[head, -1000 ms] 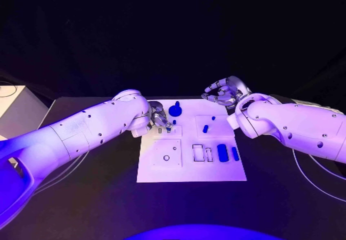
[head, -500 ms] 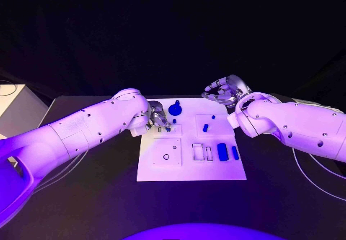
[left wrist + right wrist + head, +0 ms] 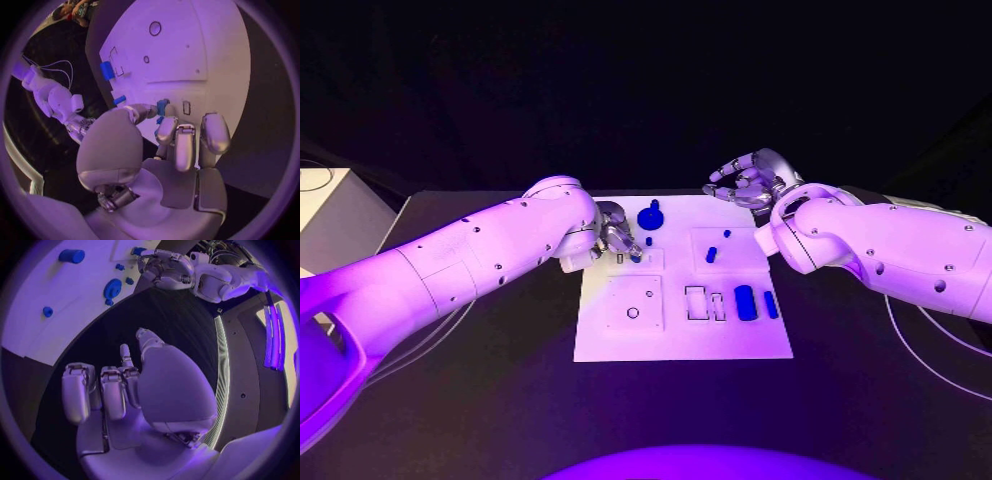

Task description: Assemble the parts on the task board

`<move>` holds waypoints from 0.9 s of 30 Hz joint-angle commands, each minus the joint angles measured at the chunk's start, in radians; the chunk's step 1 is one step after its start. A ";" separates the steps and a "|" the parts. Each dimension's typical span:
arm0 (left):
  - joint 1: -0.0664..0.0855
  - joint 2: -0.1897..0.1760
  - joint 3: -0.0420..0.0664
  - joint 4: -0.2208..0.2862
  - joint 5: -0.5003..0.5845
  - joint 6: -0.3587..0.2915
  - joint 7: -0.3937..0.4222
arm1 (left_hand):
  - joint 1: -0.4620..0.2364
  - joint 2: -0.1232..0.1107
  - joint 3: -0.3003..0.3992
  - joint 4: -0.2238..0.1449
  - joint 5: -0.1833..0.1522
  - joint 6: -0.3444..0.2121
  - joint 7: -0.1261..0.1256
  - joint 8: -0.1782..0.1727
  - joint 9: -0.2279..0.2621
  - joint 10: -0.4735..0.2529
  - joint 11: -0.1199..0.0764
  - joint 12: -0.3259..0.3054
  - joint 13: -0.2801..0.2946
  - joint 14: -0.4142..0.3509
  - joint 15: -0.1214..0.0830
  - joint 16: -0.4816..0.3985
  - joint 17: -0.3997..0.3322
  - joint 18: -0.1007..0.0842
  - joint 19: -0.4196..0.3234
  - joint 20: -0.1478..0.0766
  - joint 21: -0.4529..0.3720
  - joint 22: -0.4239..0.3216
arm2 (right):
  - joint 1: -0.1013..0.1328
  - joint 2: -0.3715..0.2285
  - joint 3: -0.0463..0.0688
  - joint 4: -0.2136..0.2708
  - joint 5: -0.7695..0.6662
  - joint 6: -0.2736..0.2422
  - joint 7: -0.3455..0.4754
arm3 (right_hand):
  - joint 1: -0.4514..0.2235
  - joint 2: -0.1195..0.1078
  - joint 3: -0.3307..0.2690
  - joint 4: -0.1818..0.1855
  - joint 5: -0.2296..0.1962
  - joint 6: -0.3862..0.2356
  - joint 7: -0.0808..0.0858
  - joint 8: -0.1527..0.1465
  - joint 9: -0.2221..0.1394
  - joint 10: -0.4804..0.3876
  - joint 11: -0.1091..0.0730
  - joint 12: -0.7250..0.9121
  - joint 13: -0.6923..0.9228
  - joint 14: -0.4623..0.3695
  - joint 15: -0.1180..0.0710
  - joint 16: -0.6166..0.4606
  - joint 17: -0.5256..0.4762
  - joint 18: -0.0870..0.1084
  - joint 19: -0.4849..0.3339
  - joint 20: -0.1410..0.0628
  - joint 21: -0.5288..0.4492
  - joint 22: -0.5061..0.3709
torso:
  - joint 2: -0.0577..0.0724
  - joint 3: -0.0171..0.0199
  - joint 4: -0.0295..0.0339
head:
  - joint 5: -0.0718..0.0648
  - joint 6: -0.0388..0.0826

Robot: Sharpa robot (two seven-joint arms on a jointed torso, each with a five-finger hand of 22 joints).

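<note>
Small blue peg (image 3: 162, 106), upper-middle of board (image 3: 682, 345): pinched in left hand (image 3: 617, 240), likely light, rigid, slick, best held at its sides; right hand (image 3: 750, 182) empty, fingers apart.

A: Left arm?
B: It reaches in from the side with the wrist bent down. The left hand (image 3: 619, 240) is low over the far left of the board, fingers curled together, thumb and a fingertip (image 3: 164, 131) pinching a small blue part (image 3: 162, 106).
A: Right arm?
B: Raised, elbow bent. The right hand (image 3: 751, 181) is held up past the far edge, fingers apart and loosely curved, nothing in it.
</note>
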 commanded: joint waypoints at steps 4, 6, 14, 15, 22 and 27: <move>0.000 0.004 0.000 -0.003 -0.004 0.015 0.004 | 0.002 0.012 0.214 -0.222 0.005 0.022 -0.016 0.002 0.002 0.009 -0.002 0.001 0.001 0.082 -0.006 0.003 0.179 -0.015 -0.003 -0.006 0.004 0.002 | -0.001 0.000 0.000 0.001 -0.006 0.009 0.008 | -0.005 0.001 0.006 -0.001 0.005 -0.005 0.001 0.003 0.001 0.050 -0.003 -0.002 0.215 0.101 -0.006 -0.003 0.243 -0.011 0.054 -0.005 -0.007 0.144 | 0.000 -0.0002 -0.0002 | 0.000 -0.001; 0.000 0.006 0.000 -0.005 -0.004 0.015 0.004 | 0.002 0.012 0.214 -0.222 0.005 0.022 -0.016 0.002 0.002 0.009 -0.002 0.001 0.001 0.082 -0.006 0.003 0.179 -0.015 -0.003 -0.006 0.004 0.002 | -0.001 0.000 0.000 0.001 -0.006 0.008 0.008 | -0.005 0.001 0.006 -0.001 0.005 -0.005 0.001 0.003 0.001 0.050 -0.003 -0.002 0.215 0.101 -0.006 -0.003 0.243 -0.011 0.054 -0.005 -0.007 0.144 | 0.000 -0.0003 0.0001 | -0.001 -0.001; 0.000 0.017 0.000 -0.018 -0.004 0.014 0.004 | 0.001 0.012 0.214 -0.222 0.005 0.022 -0.016 0.002 0.002 0.010 -0.002 0.002 0.002 0.082 -0.006 0.002 0.178 -0.015 -0.003 -0.006 0.004 0.002 | -0.001 0.000 0.000 0.002 -0.006 0.008 0.008 | -0.005 0.001 0.006 -0.001 0.005 -0.005 0.001 0.003 0.001 0.050 -0.003 -0.002 0.215 0.101 -0.006 -0.003 0.243 -0.011 0.054 -0.005 -0.007 0.144 | 0.001 0.0002 -0.0011 | -0.002 -0.003; 0.000 0.019 0.000 -0.020 -0.004 0.015 0.004 | 0.001 0.012 0.214 -0.222 0.005 0.022 -0.016 0.002 0.002 0.010 -0.002 0.002 0.002 0.082 -0.006 0.002 0.178 -0.015 -0.003 -0.006 0.004 0.002 | -0.001 0.000 0.000 0.002 -0.006 0.008 0.008 | -0.005 0.001 0.006 -0.001 0.005 -0.005 0.001 0.003 0.001 0.050 -0.003 -0.002 0.215 0.101 -0.006 -0.003 0.243 -0.011 0.054 -0.005 -0.007 0.144 | 0.001 0.0003 -0.0016 | -0.002 -0.003; -0.001 0.029 -0.002 -0.029 -0.004 0.038 0.002 | -0.001 0.012 0.214 -0.222 0.006 0.023 -0.016 0.001 0.003 0.010 -0.001 0.001 0.002 0.082 -0.006 0.003 0.179 -0.015 -0.003 -0.006 0.004 0.002 | -0.001 -0.001 0.000 0.003 -0.006 0.009 0.008 | -0.005 0.001 0.006 -0.001 0.005 -0.005 0.001 0.003 0.001 0.050 -0.003 -0.002 0.215 0.101 -0.006 -0.003 0.243 -0.011 0.054 -0.005 -0.007 0.144 | 0.001 0.0008 -0.0009 | -0.004 -0.007; -0.001 0.031 -0.007 -0.030 -0.004 0.061 0.000 | -0.001 0.012 0.213 -0.222 0.006 0.023 -0.016 0.001 0.003 0.010 -0.001 0.001 0.002 0.082 -0.006 0.003 0.179 -0.015 -0.003 -0.006 0.004 0.002 | -0.001 -0.001 0.000 0.003 -0.006 0.009 0.008 | -0.005 0.001 0.006 -0.001 0.005 -0.005 0.001 0.003 0.001 0.050 -0.003 -0.002 0.215 0.101 -0.006 -0.003 0.243 -0.011 0.054 -0.005 -0.007 0.144 | 0.001 0.0009 -0.0001 | -0.006 -0.012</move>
